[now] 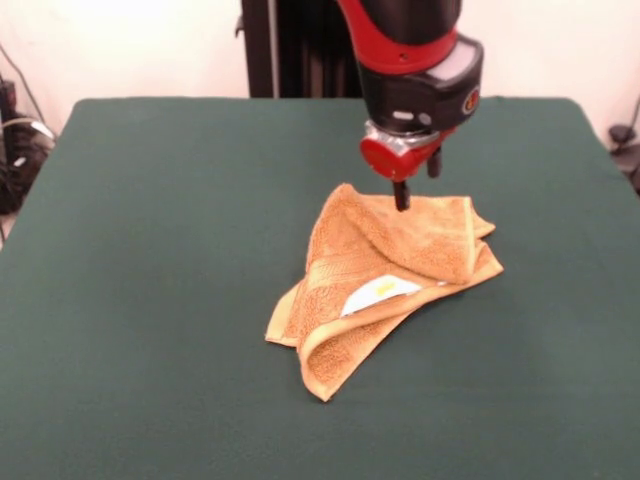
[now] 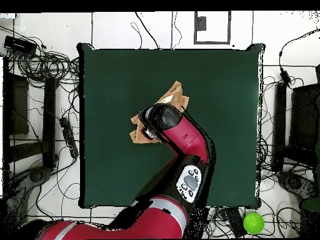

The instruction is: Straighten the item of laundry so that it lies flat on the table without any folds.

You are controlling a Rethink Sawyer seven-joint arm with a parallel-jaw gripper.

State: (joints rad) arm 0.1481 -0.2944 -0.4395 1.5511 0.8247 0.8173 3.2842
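Observation:
The orange-tan towel [image 1: 385,270] lies crumpled right of the middle of the dark green table [image 1: 150,250]. It is folded over itself in several layers, and a white tag [image 1: 380,292] shows on its near side. My gripper [image 1: 418,192] hangs at the towel's far edge. Its two fingers stand apart and it looks open. Both fingers are in the air above the towel. In the overhead view the arm's wrist [image 2: 164,119] covers the gripper and most of the towel [image 2: 173,98]. Only the towel's corners show on the table [image 2: 112,81].
The robot's black pedestal [image 1: 300,50] stands behind the table's far edge. In the overhead view, cables and dark equipment [image 2: 37,100] lie on the floor around the table, and a green ball [image 2: 253,222] lies off its corner near the robot's base.

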